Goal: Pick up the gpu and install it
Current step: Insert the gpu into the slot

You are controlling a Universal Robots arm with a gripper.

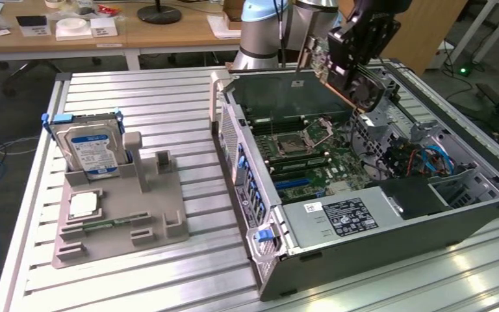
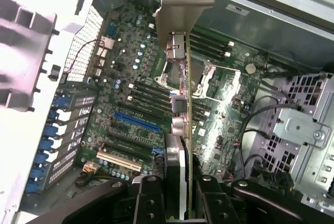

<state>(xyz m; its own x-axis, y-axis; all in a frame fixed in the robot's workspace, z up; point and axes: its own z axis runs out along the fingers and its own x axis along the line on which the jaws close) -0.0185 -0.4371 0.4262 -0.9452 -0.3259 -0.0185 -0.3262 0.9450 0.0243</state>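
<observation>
We hold the gpu above the open case.
Our gripper is clamped on the gpu, one finger on each face. The card hangs tilted over the end of the case nearest the arm's base, clear of the motherboard. In the wrist view we see the card edge-on, its metal bracket at the end away from the gripper.
</observation>
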